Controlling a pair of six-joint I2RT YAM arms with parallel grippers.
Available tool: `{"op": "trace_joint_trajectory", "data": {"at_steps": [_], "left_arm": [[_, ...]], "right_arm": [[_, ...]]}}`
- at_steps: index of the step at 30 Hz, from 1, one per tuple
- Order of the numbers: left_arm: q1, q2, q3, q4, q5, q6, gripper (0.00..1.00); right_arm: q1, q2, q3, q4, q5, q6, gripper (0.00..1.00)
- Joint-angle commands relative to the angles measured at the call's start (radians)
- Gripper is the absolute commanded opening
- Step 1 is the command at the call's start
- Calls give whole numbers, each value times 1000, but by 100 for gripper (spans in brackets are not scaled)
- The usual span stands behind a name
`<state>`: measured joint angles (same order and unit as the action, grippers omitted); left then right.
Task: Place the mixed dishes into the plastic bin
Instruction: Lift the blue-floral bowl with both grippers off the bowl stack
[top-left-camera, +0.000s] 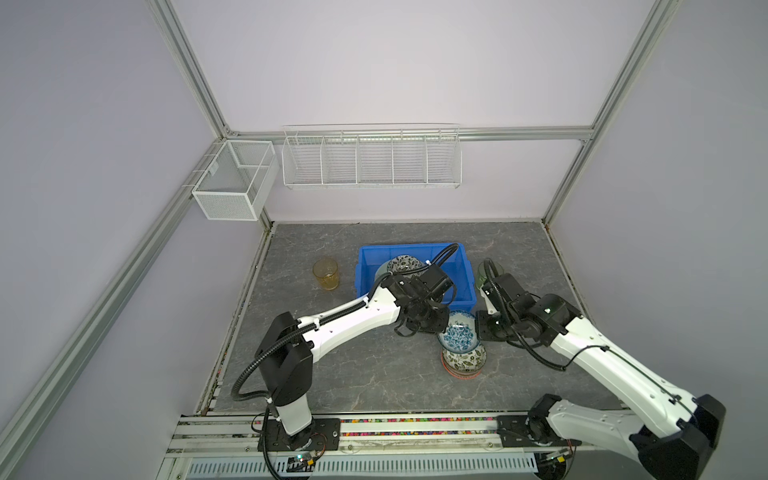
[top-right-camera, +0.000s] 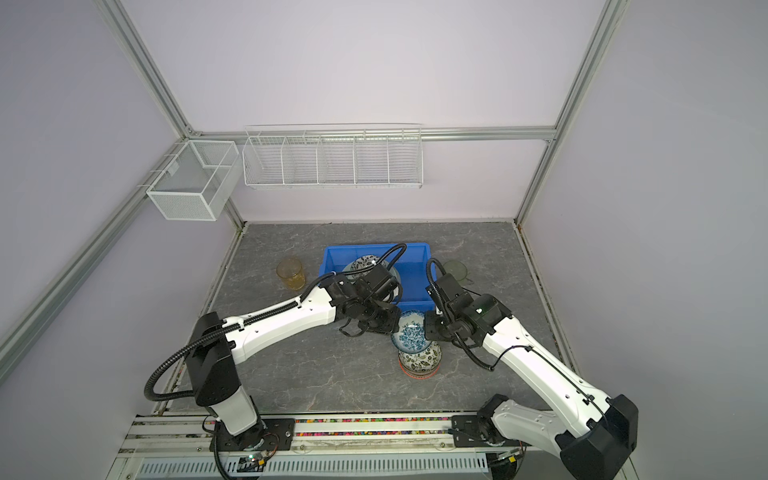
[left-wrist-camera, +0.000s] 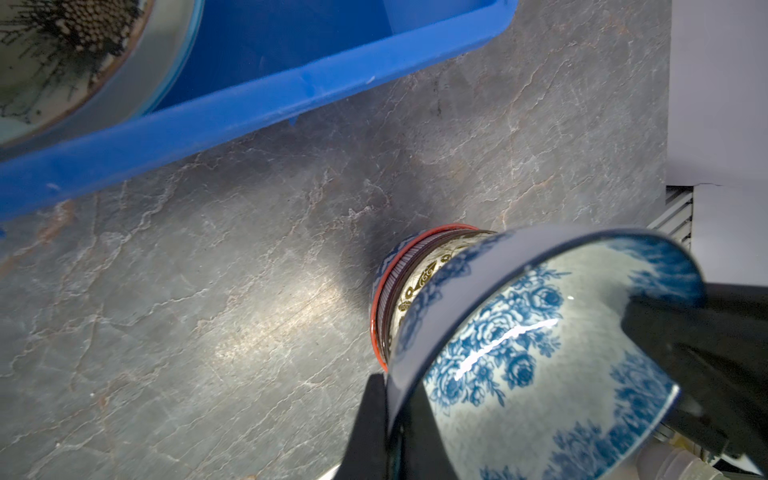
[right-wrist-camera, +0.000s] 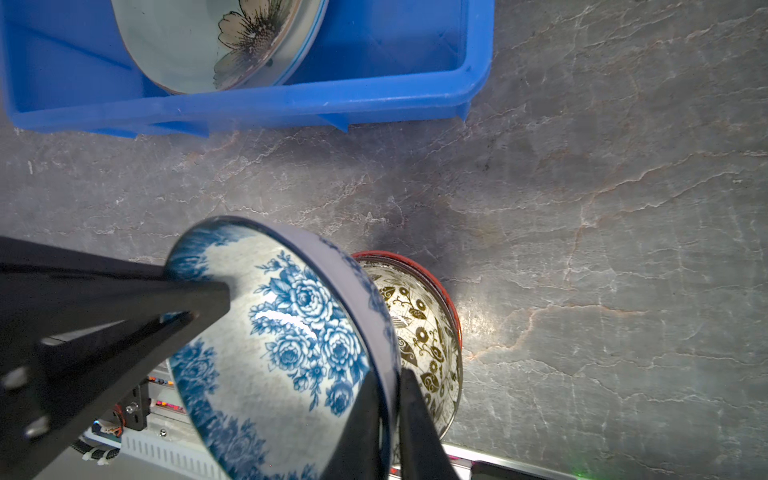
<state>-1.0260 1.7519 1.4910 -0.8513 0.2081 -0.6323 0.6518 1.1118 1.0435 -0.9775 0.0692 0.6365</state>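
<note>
Two grippers meet on one dish: the blue-rose bowl (top-left-camera: 457, 334), held tilted over a stack of bowls (top-left-camera: 462, 362) near the middle of the desk (top-left-camera: 332, 374), on the front side of the plastic bin (top-left-camera: 370, 276). The left gripper (left-wrist-camera: 392, 395) is clamped on the bowl's rim, its fingers (left-wrist-camera: 365, 424) pinching the wall from inside and outside. The right wrist view shows that same grip from across the bowl, tips drawn together on the rim. The right gripper (right-wrist-camera: 388, 390) straddles the opposite rim, one finger on each side and barely parted; I cannot tell whether it presses the wall. Both top views hide these contacts under the black wrists. Only the top views show the amber cup (top-left-camera: 325, 273), standing between the bin and the desk's left edge, and the green cup (top-right-camera: 455, 269) just beside the bin's right wall. In a top view the green cup is half hidden behind the right arm (top-left-camera: 509, 291). In the bin, toward the desk's back edge, lies a pale green plate (right-wrist-camera: 178, 41). Its flower is sharp in the right wrist view and clear but cut off in the left wrist view. Both top views add a black-and-white patterned bowl (top-left-camera: 405, 264) sitting with it. The wrist views resolve the stack: a leaf-patterned bowl (right-wrist-camera: 424, 332) nested in a red-rimmed bowl (right-wrist-camera: 415, 266).
</note>
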Motion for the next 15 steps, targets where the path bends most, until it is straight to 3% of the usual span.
{"op": "trace_joint_trajectory", "data": {"at_steps": [1, 7, 11, 15], "left_arm": [[-10, 15, 54, -26, 23, 45, 0], [-8, 45, 115, -64, 7, 82, 0], [1, 57, 156, -80, 5, 105, 0], [26, 82, 195, -103, 14, 129, 0]], "right_arm": [[4, -26, 23, 64, -3, 21, 22], [4, -75, 21, 58, 8, 38, 40], [4, -110, 12, 37, 31, 55, 62], [4, -144, 0, 28, 44, 70, 76]]}}
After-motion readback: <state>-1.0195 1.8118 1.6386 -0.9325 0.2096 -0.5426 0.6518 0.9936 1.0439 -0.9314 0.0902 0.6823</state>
